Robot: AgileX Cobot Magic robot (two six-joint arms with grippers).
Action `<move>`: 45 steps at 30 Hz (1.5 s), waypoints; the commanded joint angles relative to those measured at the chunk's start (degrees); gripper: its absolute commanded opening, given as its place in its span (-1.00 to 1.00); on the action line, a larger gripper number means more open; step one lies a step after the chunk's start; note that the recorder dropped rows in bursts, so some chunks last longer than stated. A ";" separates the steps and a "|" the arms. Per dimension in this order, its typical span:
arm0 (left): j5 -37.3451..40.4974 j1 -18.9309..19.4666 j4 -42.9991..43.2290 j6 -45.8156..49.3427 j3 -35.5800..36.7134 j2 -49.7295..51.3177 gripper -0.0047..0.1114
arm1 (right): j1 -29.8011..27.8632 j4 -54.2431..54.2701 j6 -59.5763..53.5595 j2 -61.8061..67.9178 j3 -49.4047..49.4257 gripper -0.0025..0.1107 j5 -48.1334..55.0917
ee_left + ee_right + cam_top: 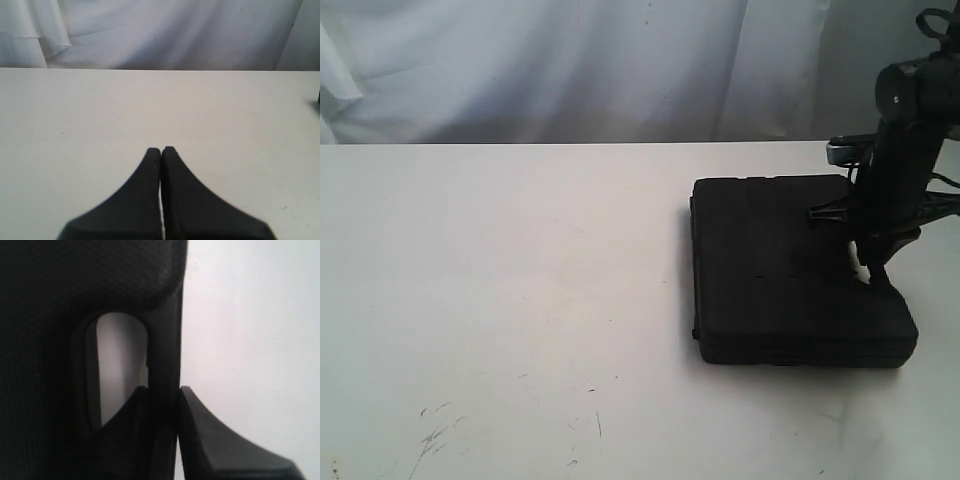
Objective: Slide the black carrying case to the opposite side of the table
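The black case (790,270) lies flat on the right part of the white table (500,290). My right gripper (869,272) comes down on its right edge, shut on the case's handle bar (167,340). One finger sits inside the oblong slot (120,360), the other outside the bar. The right gripper (164,390) clamps that bar between its fingers. In the left wrist view my left gripper (161,149) hovers over bare table (100,110), its fingers pressed together with nothing between them. The left arm does not show in the exterior view.
A white cloth backdrop (570,70) hangs behind the table's far edge. Dark scratch marks (435,435) lie near the front left of the tabletop. The table stretches wide to the left of the case.
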 commanded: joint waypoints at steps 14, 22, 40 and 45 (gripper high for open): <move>-0.22 0.04 0.04 -0.13 0.28 -0.26 -0.92 | -4.07 -0.36 -3.12 -1.40 -0.36 -0.96 -0.88; -0.22 0.04 0.04 -0.12 0.28 -0.26 -0.92 | -4.07 0.42 -4.05 -1.40 -0.36 -0.35 -2.59; -0.22 0.04 0.04 -0.10 0.28 -0.26 -0.92 | -2.61 19.73 -8.69 -29.23 3.51 -0.96 -4.99; -0.22 0.04 0.04 -0.10 0.28 -0.26 -0.92 | 0.61 22.40 -10.28 -42.26 15.73 -0.96 -16.51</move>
